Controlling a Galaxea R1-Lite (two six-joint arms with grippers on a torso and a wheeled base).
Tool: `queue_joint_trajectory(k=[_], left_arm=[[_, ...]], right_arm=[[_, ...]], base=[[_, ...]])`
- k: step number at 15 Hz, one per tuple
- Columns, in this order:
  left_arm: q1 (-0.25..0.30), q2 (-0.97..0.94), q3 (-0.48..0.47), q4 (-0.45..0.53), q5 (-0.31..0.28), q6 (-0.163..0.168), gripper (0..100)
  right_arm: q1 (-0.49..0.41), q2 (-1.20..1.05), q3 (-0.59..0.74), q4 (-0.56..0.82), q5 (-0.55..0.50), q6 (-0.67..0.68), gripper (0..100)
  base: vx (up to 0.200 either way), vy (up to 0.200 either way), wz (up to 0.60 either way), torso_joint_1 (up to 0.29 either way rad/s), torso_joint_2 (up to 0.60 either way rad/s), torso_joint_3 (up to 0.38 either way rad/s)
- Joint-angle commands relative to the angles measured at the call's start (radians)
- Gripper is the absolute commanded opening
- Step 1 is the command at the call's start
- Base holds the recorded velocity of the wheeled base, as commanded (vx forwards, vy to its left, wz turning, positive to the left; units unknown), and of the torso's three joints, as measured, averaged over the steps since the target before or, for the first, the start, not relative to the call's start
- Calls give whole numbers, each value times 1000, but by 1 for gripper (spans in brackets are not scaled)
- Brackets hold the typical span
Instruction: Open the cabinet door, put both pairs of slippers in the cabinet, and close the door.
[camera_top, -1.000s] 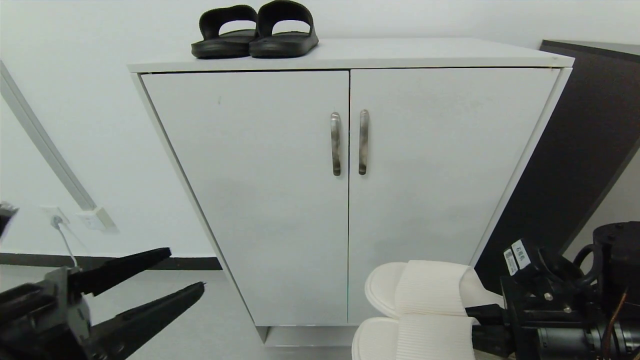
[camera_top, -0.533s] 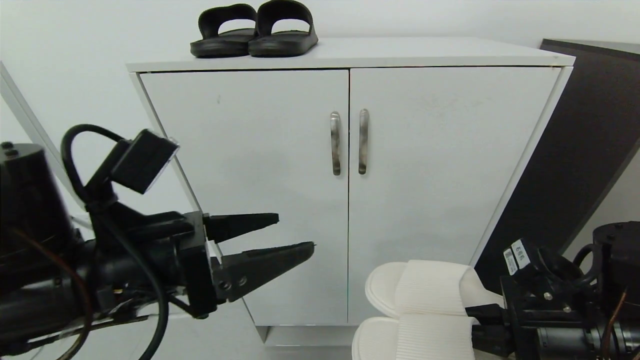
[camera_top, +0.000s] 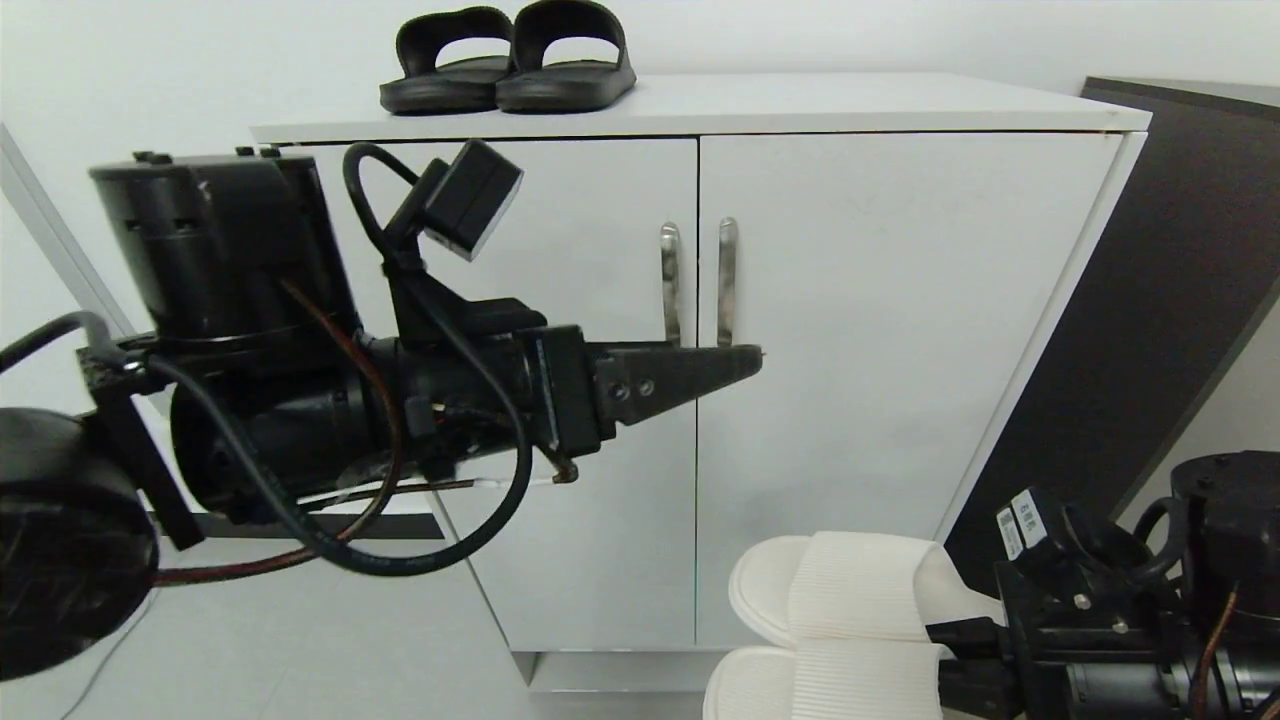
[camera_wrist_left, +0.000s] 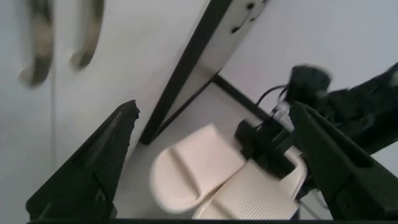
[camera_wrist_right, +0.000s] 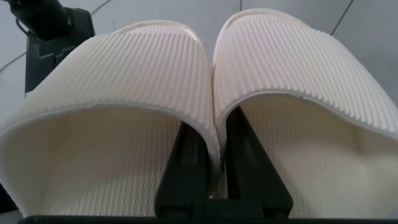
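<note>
While left gripper (camera_top: 745, 357) (spread) faces handles (camera_top: 727, 280), level

Before the cabinet (camera_top: 900, 300), the left gripper (camera_top: 745, 358) lies edge-on in the head view, so one finger covers the other and the gap between them cannot be seen there. It also covers the lower ends of the door handles (camera_top: 670, 270), and the arm behind it blocks much of the cabinet's left door (camera_top: 590, 200) and left side. From the left wrist those handles are blurred and cut by the picture's edge. At the cabinet's foot the white slippers (camera_top: 850, 590) run off the bottom edge; their heels sit behind the right gripper (camera_wrist_right: 219, 168), whose fingertips are lost under the straps. The cabinet's base is cut off too.
</note>
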Motion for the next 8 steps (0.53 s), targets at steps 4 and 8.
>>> queue_joint_trajectory(k=[4, 8], left_arm=[[-19, 135, -139, -7, -12, -37, 100], [-21, 137, -156, -3, 81, -32, 100]], right_arm=[[0, 18, 3, -1, 0, -2, 0], [0, 18, 6, -1, 2, -2, 0]], base=[[0, 0, 0, 0, 0, 0], [0, 0, 0, 0, 0, 0]])
